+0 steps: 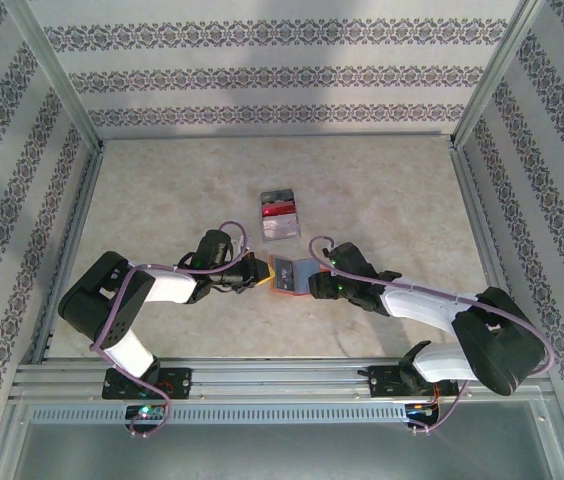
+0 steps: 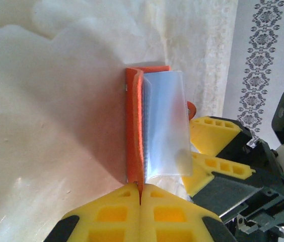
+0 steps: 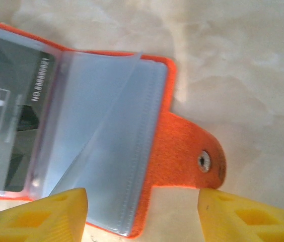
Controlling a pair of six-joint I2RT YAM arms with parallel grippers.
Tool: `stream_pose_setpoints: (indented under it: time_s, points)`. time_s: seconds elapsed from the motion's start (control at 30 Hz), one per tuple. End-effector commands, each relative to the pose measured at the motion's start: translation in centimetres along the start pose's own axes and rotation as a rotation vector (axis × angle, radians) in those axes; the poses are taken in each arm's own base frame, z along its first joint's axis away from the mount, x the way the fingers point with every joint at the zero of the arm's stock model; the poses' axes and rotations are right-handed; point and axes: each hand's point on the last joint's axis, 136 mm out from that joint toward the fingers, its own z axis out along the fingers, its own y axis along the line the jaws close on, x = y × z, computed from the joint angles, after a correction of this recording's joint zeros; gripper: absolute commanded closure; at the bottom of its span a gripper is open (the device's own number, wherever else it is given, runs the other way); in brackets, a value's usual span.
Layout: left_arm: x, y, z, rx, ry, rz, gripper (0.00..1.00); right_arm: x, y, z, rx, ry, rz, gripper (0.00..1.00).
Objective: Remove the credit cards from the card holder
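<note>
Card holder (image 1: 295, 275): lies open on the desk (image 1: 162, 200), a little toward 6 o'clock from the middle. The orange cover looks felt-like with rounded corners, and the inside is grey-blue seen from above.
Sleeves (image 3: 107, 126): clear, glossy plastic pages. One is lifted off the stack and bowed.
Credit card (image 3: 11, 126): dark grey and flat, with white print along one edge. It is tucked in the sleeve at 9 o'clock in my right wrist view.
Snap tab (image 3: 192, 151): a rounded orange tongue sticking out at 3 o'clock, with a small round metal stud (image 3: 204, 161) near its tip.
Left claw (image 2: 140, 187): my yellow fingers, moulded with square hollows, are pressed together on the thin edge of the orange cover, seen edge-on. From above the claw sits at the holder's 9 o'clock.
Right claw (image 3: 141, 196): spread wide and gripping nothing. One finger is at 7 o'clock under the sleeves, the other at 5 o'clock just below the tab. From above the claw sits at the holder's 3 o'clock.
Clear tray (image 1: 279, 215): boxy and transparent, with red and pale contents. It sits at 12 o'clock of the holder, apart from it.
Desk surface: pale beige, marbled, matte.
</note>
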Motion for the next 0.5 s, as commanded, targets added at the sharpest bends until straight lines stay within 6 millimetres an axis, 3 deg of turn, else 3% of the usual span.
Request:
stream_pose_setpoints:
  time_s: [0.0,0.47]
  points:
    - [0.7,0.3,-0.2,-0.027,0.013,0.019,1.0,0.9,-0.7,-0.2,-0.002,0.034,0.054,0.41]
    - [0.8,0.5,-0.2,-0.028,0.015,0.012,1.0,0.3,-1.9,-1.6,-0.024,0.07,0.173,0.43]
